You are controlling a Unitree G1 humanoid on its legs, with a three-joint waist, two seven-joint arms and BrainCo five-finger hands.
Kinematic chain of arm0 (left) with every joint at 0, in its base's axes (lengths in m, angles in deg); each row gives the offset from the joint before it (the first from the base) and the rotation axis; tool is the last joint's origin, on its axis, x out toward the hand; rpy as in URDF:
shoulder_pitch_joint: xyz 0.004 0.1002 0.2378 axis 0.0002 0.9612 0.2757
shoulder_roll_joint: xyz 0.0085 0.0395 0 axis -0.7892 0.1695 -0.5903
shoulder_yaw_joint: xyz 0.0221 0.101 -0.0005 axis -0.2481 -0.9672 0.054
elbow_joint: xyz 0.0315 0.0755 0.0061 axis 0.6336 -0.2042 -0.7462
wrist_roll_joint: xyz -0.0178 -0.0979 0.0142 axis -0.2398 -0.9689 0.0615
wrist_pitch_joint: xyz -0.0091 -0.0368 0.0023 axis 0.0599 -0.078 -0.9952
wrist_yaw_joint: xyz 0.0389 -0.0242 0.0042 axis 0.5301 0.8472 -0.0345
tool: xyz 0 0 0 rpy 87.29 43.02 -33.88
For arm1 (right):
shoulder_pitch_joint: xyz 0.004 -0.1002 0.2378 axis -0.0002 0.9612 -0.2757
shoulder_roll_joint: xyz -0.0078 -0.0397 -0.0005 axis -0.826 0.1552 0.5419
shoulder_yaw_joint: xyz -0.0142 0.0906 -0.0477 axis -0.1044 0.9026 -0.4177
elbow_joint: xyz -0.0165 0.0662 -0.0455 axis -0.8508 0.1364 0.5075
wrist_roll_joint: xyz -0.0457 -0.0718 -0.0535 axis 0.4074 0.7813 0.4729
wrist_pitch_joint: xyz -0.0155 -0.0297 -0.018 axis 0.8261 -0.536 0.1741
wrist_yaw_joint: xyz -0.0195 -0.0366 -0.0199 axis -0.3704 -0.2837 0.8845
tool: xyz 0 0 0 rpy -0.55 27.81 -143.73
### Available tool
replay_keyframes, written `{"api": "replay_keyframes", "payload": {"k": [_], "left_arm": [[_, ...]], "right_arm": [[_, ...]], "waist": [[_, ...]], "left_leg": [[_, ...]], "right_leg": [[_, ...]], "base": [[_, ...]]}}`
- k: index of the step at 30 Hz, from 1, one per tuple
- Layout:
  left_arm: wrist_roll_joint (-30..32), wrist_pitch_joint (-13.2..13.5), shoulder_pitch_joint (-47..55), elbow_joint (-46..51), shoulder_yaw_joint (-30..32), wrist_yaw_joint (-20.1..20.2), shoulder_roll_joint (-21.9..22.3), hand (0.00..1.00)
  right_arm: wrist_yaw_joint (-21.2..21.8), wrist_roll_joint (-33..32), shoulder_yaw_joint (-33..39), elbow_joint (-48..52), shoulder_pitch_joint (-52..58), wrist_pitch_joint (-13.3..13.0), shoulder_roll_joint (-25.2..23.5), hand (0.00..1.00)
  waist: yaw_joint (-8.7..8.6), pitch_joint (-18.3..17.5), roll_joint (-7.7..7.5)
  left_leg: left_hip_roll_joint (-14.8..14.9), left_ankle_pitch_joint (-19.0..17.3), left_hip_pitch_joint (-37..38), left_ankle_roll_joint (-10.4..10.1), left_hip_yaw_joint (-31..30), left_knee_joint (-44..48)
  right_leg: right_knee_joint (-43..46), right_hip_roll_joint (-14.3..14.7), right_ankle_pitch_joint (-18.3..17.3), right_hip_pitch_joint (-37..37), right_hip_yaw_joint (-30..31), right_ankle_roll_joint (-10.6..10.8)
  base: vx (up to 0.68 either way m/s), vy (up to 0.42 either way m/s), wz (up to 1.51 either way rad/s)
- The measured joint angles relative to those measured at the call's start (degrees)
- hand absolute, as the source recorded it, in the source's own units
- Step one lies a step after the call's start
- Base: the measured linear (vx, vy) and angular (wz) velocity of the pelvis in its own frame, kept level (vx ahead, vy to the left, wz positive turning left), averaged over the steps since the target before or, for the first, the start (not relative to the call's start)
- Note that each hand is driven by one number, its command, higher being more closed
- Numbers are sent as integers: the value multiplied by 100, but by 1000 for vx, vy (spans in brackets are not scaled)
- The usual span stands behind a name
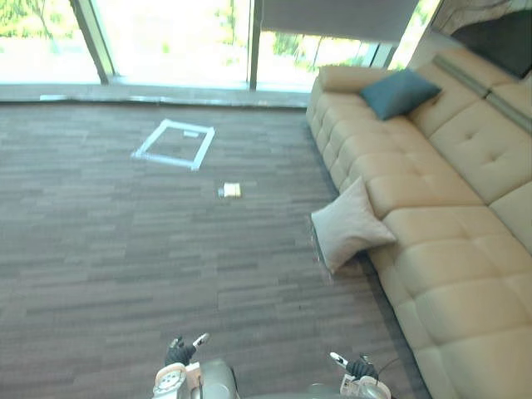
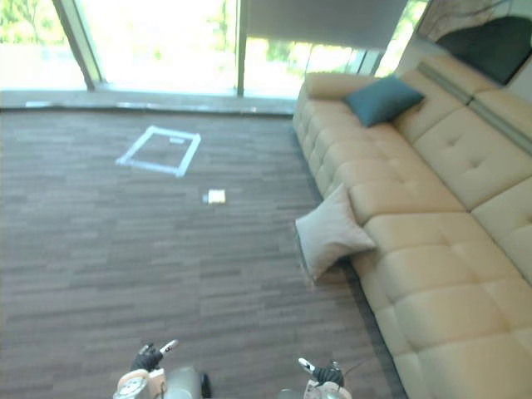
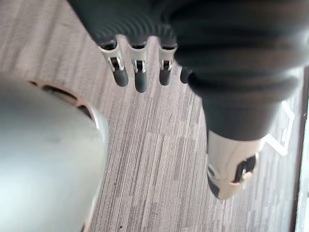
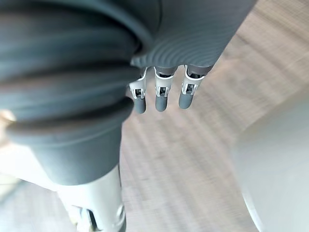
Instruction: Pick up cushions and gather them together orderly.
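Left robot hand [image 1: 179, 352] and right robot hand [image 1: 360, 366] are hanging at the bottom of the frame, fingers relaxed and straight, holding nothing. Grey cushion [image 1: 349, 226] is leaning against the sofa [image 1: 449, 283] front at centre right. Teal cushion [image 1: 399, 91] is lying on the sofa at upper right.

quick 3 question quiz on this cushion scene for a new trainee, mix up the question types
1. True or false: the teal cushion lies on the sofa.
2. Where is the pale cushion? A) flat on the sofa's seat B) on the floor, leaning against the sofa's front C) on top of the teal cushion
3. Fill in: the left hand and the right hand, both open, each hold ____.
Key: 1 true; 2 B; 3 nothing.
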Motion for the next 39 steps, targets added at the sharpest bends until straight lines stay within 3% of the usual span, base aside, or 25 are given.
{"api": "replay_keyframes", "payload": {"k": [2, 5, 7, 8, 9, 10, 11, 12, 13, 14, 15, 16, 18, 20, 21, 23, 25, 27, 28, 30, 32, 33, 34, 36, 39], "left_arm": [[0, -2, -7, -109, -73, -1, -24, 0], [-3, -7, -42, -294, -196, 2, -21, 0], [8, -6, -28, -409, -351, 14, -26, 0], [9, -9, -16, -414, -349, 15, -23, 0], [118, -11, 3, -414, -334, 20, 0, 0], [129, -20, 2, -419, -308, 20, 53, 0], [230, -12, -29, -400, -221, 25, 163, 0], [260, -11, -42, -353, -49, 29, 287, 0], [272, -13, -39, -296, 27, 32, 292, 0], [290, 4, -6, -119, 227, 39, 390, 0], [291, 5, -7, -83, 225, 36, 375, 0], [318, 11, -11, 6, 191, 50, 344, 0], [325, 44, -5, 143, 127, 61, 250, 0], [318, 57, -10, 260, 126, 62, 280, 0], [318, 66, -47, 294, 116, 60, 343, 0], [314, 88, -53, 336, 108, 53, 381, 0], [312, 158, -43, 330, 104, 50, 405, 0], [307, 163, -36, 283, 100, 52, 365, 0], [320, 165, -37, 267, 98, 55, 270, 0], [327, 164, -48, 223, 96, 52, 203, 0], [332, 148, -120, 44, 98, 39, 168, 0], [335, 124, -132, -28, 21, 25, 136, 0], [335, 121, -134, -36, 12, 23, 134, 0], [329, 75, -123, -155, -96, 7, 97, 0], [326, 47, -105, -295, -331, 22, 11, 0]], "right_arm": [[-1, 114, -4, 114, -11, -34, -9, 0], [5, 204, -3, -37, -128, -18, 171, 0], [37, 194, 0, -151, -205, 21, 299, 0], [49, 193, 0, -147, -202, 23, 307, 0], [57, 183, 15, -93, -166, 21, 317, 0], [65, 190, 24, -89, -191, 22, 320, 0], [86, 215, 24, -77, -206, 32, 359, 0], [105, 203, 28, -55, -218, 43, 389, 0], [106, 202, 18, -39, -219, 42, 396, 0], [81, 186, -14, 28, -241, 84, 451, 0], [81, 186, -34, 23, -244, 99, 439, 0], [84, 184, -168, 18, -245, 115, 384, 0], [86, 180, -196, 20, -238, 123, 289, 0], [86, 178, -186, 26, -237, 135, 272, 0], [64, 180, -179, 54, -226, 140, 290, 0], [52, 180, -214, 51, -231, 147, 281, 0], [44, 181, -518, 37, -235, 144, 277, 0], [41, 190, -632, 34, -241, 144, 198, 0], [38, 200, -629, 30, -217, 144, 87, 0], [43, 205, -639, 32, -197, 141, -32, 0], [53, 206, -679, 20, -187, 150, -68, 0], [60, 213, -688, 15, -196, 143, -24, 0], [63, 213, -689, 17, -196, 144, -24, 0], [61, 389, -689, 9, -219, 134, -24, 0], [55, 436, -680, -9, -260, 90, -20, 0]], "waist": [[-43, 12, 21], [-92, 59, 120], [-250, 103, 213], [-283, 103, 214], [-338, 106, 225], [-342, 111, 291], [-336, 48, 486], [-319, 99, 595], [-315, 120, 641], [-263, 239, 787], [-244, 257, 771], [-214, 344, 630], [-179, 350, 474], [-121, 372, 452], [-57, 387, 495], [-16, 391, 502], [6, 386, 524], [41, 296, 528], [54, 196, 354], [55, 104, 217], [102, 91, 195], [93, 108, 229], [93, 108, 230], [121, 90, 263], [-11, 68, 281]], "left_leg": [[9, -73, 490, -72, 109, -406], [32, -49, 1214, -272, 424, -1075], [-8, -76, 1796, -491, 509, -1517], [-15, -103, 1893, -575, 505, -1554], [19, -217, 2132, -772, 421, -1471], [109, -238, 2168, -809, 388, -1366], [497, -148, 1782, -954, 237, -353], [863, 320, 1134, -809, -101, 1211], [959, 533, 955, -696, -210, 1631], [1431, 599, 218, -770, -384, 3405], [1479, 546, 81, -822, -382, 3647], [1466, 403, -215, -867, -278, 3777], [1384, 306, -637, -743, -136, 3286], [1265, 244, -1029, -638, -83, 2526], [997, 259, -1331, -635, -281, 1635], [717, 284, -1489, -655, -628, 988], [350, 585, -1565, -626, -1210, -84], [275, 1184, -1487, -571, -1306, 4], [225, 1007, -1489, -525, -1090, 231], [211, 734, -1457, -444, -839, 388], [239, 510, -1163, -298, -421, 474], [285, 287, -716, -225, -22, 400], [286, 271, -673, -224, 13, 382], [292, 265, -29, -220, 437, -105], [329, 341, 316, -324, 726, -552]], "right_leg": [[-434, -19, -215, -569, -452, -84], [-2516, 88, -263, -1057, -1328, -148], [-4325, 417, 418, -1090, -1410, -260], [-4486, 435, 570, -1068, -1407, -327], [-4416, 472, 1183, -1017, -1323, -1029], [-4241, 542, 1041, -1006, -1329, -1058], [-4092, 706, 655, -924, -1462, -1038], [-4133, 909, 403, -693, -1435, -1066], [-4175, 975, 365, -620, -1410, -1076], [-4424, 1327, 215, -74, -1180, -1189], [-4493, 1372, 184, 89, -1115, -1210], [-4739, 1428, 127, 565, -873, -1237], [-5155, 1450, 114, 1056, -576, -1201], [-5383, 1467, 63, 1374, -302, -1086], [-5459, 1452, -40, 1638, -62, -937], [-5460, 1416, -171, 1768, 131, -860], [-5197, 1364, -571, 1823, 600, -649], [-4944, 1304, -848, 1816, 1021, -449], [-4850, 1135, -938, 1788, 1226, -323], [-4552, 990, -940, 1596, 1335, -306], [-3671, 827, -855, 1281, 1319, -219], [-2799, 485, -719, 972, 790, -21], [-2740, 442, -718, 944, 705, -19], [-2345, -162, -800, 625, -583, -115], [-3147, -274, -719, 394, -1519, -80]], "base": [[540, 34, -18], [533, -4, -23], [609, -61, 6], [812, -125, 24], [563, -109, 20], [806, -197, 16], [609, -236, -1], [597, -256, -4], [689, -234, -52], [564, -136, -68], [666, -141, -101], [428, -101, -63], [543, -93, -90], [499, 14, -83], [250, 71, -44], [354, 178, -65], [486, 376, -103], [391, 370, -117], [333, 320, -105], [375, 349, -88], [408, 412, -101], [222, 224, -66], [246, 244, -91], [181, 160, -73], [195, 64, -44]]}}
